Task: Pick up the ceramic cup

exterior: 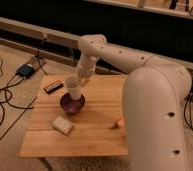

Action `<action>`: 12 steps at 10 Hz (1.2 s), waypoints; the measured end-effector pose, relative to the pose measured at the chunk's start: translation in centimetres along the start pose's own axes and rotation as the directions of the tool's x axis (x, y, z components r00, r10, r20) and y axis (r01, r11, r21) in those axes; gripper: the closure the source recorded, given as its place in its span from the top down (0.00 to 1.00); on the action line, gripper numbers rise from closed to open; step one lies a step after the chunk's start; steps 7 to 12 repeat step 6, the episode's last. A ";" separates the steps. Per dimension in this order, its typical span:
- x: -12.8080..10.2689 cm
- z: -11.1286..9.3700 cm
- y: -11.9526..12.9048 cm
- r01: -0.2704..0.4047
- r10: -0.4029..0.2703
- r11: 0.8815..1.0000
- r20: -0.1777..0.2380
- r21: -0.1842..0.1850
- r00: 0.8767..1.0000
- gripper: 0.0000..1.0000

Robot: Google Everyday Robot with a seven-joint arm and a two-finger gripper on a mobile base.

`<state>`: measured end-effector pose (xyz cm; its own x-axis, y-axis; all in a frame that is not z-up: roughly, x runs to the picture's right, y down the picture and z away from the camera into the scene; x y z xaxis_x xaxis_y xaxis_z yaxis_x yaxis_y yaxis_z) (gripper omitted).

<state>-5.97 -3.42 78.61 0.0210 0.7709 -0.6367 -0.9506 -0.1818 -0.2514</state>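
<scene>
Camera view, single item.

Ceramic cup (73, 86): cream cylinder, no handle visible, tilted, its base over or inside the dark bowl (72, 103); whether it touches the bowl floor cannot be told.

Gripper (82, 77): at the end of the white arm (140, 100), just beside the cup's upper right edge, apparently in contact with it. The claw is together; whether it is clamped on the cup cannot be told.

Wooden table (95, 130): bears the bowl at left centre, a pale rectangular block (62, 125) near the front left, a small dark flat object (53, 87) at the back left, and a small orange item (120, 122) close to the arm's bulk.

Floor: cables and a blue-lit box (26, 69) to the left.

Risks, as judged: a grip only on the rim could let the tilted cup slip and drop back into the bowl, knocking or chipping either. If the cup's base catches the bowl's wall during a lift, the bowl may drag or tip toward the table edge.
</scene>
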 end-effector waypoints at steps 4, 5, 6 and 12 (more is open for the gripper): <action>1.3 -3.2 -1.2 0.003 -0.002 1.000 0.037 -0.031 0.999 0.00; 1.7 -3.4 -1.4 0.005 -0.004 0.999 0.037 -0.034 0.999 0.00; 2.1 -3.6 -1.4 0.009 -0.008 0.999 0.035 -0.034 0.999 0.00; 2.1 -3.6 -1.4 0.009 -0.008 0.999 0.035 -0.034 0.999 0.00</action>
